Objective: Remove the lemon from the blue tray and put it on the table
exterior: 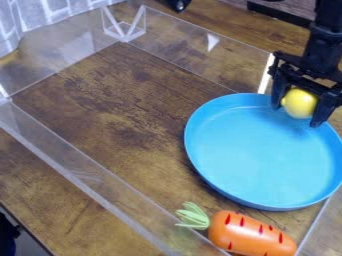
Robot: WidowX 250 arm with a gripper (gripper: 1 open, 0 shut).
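Black two-fingered gripper [302,98] clasping the small, smooth yellow toy lemon [299,101] across its middle: apparently light, rigid, likely slippery.

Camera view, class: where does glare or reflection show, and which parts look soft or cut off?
Camera view: pale glare streaks the clear acrylic walls and the glossy table; the blue tray carries a soft sheen; the whole low-resolution frame is slightly soft; the gripper around the lemon reads dark, its arm cropped at the top edge.
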